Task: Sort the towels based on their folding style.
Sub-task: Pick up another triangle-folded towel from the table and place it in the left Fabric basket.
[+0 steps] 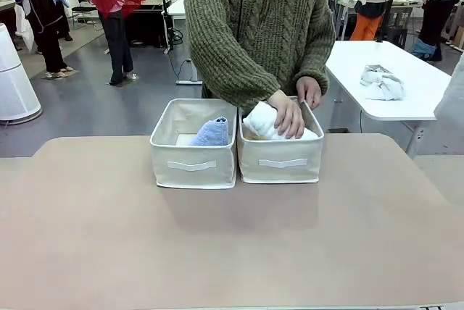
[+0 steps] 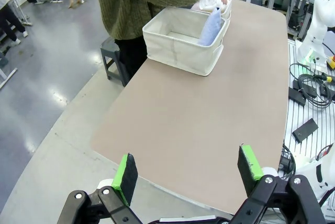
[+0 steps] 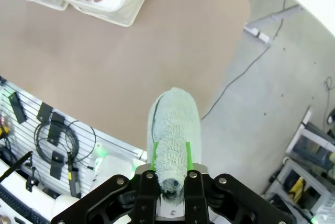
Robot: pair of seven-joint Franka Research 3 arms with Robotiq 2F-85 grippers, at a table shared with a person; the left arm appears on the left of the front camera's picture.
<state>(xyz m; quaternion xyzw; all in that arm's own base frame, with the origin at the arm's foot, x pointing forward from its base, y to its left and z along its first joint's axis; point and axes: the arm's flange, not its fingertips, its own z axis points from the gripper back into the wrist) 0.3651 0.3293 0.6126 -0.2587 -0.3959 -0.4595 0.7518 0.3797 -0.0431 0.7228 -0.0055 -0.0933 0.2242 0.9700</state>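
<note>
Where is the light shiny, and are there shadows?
Left wrist view: white glare patches on the floor. Front view: a soft shadow on the table before the boxes. Right wrist view: the teal towel looms big near the lens.

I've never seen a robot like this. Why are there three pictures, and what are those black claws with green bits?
Three cameras caught the same moment. One sits between the robot's two arms and looks across the table at a person. The other two ride on the robot's wrists, so you see its claws, called grippers. The left gripper is open and holds nothing. The right gripper is shut on a pale teal towel. On the table stand two cream boxes: the left box holds a blue towel, and in the right box the person's hand rests on a white towel.
</note>
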